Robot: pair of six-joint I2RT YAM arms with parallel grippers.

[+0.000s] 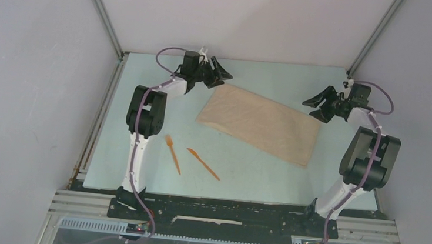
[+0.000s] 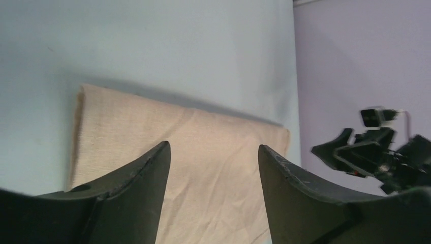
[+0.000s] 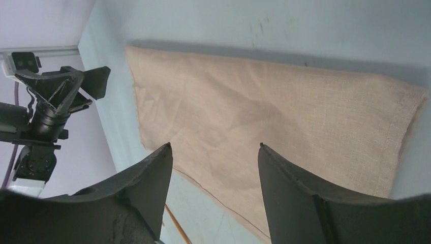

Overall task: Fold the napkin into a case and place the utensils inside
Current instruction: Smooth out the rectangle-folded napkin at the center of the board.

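Note:
The beige napkin (image 1: 260,123) lies flat on the table as a wide folded rectangle, slanting from upper left to lower right. It also shows in the left wrist view (image 2: 193,152) and the right wrist view (image 3: 274,117). The orange fork (image 1: 172,153) and orange knife (image 1: 203,163) lie side by side near the front left, off the cloth. My left gripper (image 1: 221,70) is open and empty just above the napkin's far left corner. My right gripper (image 1: 317,103) is open and empty beside the napkin's far right corner.
The pale blue table (image 1: 244,177) is enclosed by grey walls with metal corner posts (image 1: 102,14). The arm bases sit on a black rail (image 1: 223,214) at the near edge. An orange utensil tip (image 3: 175,226) shows in the right wrist view.

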